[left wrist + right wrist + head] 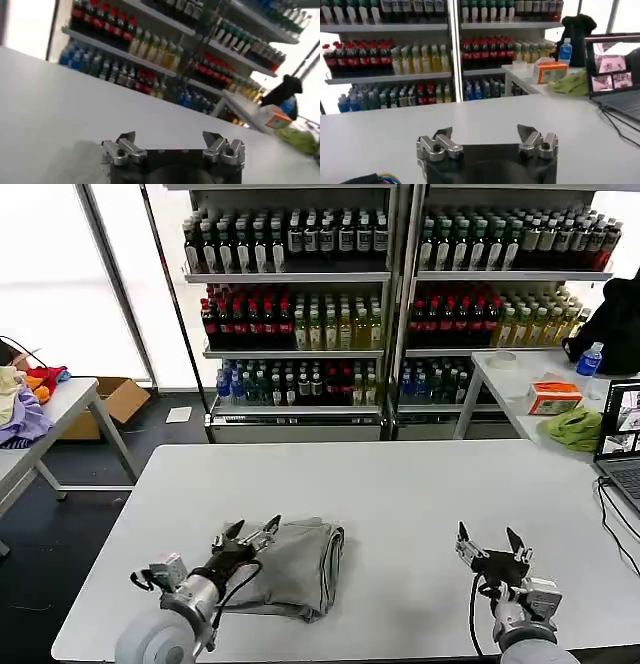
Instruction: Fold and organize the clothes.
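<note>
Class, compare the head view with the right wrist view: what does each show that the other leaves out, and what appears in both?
Head view alone: the folded grey T-shirt near the table's front edge, the open left gripper above its left end, and a side table with coloured garments.
Right wrist view alone: a fuller look at the laptop's lit screen.
Both: the white table, the open right gripper, the drink shelves, the lime-green cloth and the orange box.

head overhead, wrists low, shared shelves

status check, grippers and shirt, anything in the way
Left gripper open, just over the shirt's near-left edge. Right gripper open, empty, over bare table. Grey shirt lies folded in a bundle. Nothing in the way.
</note>
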`<state>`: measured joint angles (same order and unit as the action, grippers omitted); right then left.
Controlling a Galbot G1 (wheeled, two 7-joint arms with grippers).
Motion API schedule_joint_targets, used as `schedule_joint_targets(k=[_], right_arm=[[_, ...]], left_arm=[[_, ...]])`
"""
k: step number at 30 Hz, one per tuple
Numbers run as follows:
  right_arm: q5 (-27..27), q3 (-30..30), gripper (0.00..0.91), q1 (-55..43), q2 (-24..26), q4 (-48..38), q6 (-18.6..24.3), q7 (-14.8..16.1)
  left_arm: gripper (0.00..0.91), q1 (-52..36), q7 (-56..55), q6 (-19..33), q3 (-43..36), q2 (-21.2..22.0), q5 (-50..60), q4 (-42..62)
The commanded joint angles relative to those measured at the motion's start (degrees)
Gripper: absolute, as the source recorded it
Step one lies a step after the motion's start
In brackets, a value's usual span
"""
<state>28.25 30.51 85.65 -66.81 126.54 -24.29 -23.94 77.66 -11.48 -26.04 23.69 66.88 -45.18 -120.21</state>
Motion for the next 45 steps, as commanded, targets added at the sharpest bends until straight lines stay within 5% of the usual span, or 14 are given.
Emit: schedule_joint_targets(k=[1, 14, 32, 35, 38, 41, 45], right_arm=[[0.5, -0.9, 0.907, -0.9, 0.6, -0.4, 0.1, 0.0], [0.1, -0.7, 0.907, -0.1, -0.1, 0.1, 0.1, -0.1], [-0.1, -0.1, 0.907, 0.4, -0.3, -0.4, 0.4, -0.2], [-0.1, -0.2, 0.907, 0.4, -0.4, -0.3, 0.4, -0.2], [-0.1, -0.2, 0.907, 0.3, -0.4, -0.4, 0.4, -0.1], [-0.2, -0.3, 0.907, 0.0, -0.4, -1.0, 0.5, -0.2], [-0.3, -0.7, 0.907, -0.1, -0.5, -0.8, 0.5, -0.1]], left_arm=[[0.907, 4.5, 4.1, 2.6, 4.5, -1.4, 14.4, 2.6], [0.907, 5.2, 7.2, 3.4, 3.6, -1.5, 22.5, 6.4], [0.887, 4.3, 7.9, 1.8, 2.8, -0.7, 17.3, 9.5], [0.736, 4.6, 7.7, 0.9, 3.0, -0.4, 14.4, 9.6], [0.494, 4.6, 7.8, 0.6, 3.2, -0.3, 13.5, 10.1], [0.071, 5.0, 7.9, 0.4, 3.3, -0.1, 11.7, 9.9], [0.000, 5.6, 7.9, -0.1, 3.4, 0.3, 9.8, 9.1]])
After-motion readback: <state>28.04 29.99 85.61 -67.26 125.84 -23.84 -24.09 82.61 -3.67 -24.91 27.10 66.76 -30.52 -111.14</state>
